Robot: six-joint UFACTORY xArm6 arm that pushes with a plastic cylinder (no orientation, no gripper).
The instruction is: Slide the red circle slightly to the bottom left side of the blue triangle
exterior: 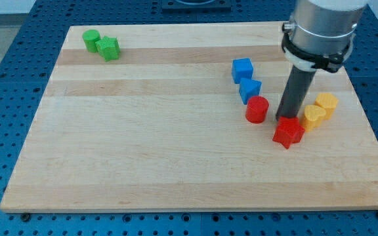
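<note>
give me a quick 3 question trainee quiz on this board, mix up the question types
1. True or false: the red circle lies just below and to the view's right of the lower blue block.
2. Which block is my tip right above? A) red star-like block B) green circle C) yellow heart-like block
3. Fill in: the two green blocks sit at the board's top ____ corner.

Key: 1 true; 2 A; 3 left
</note>
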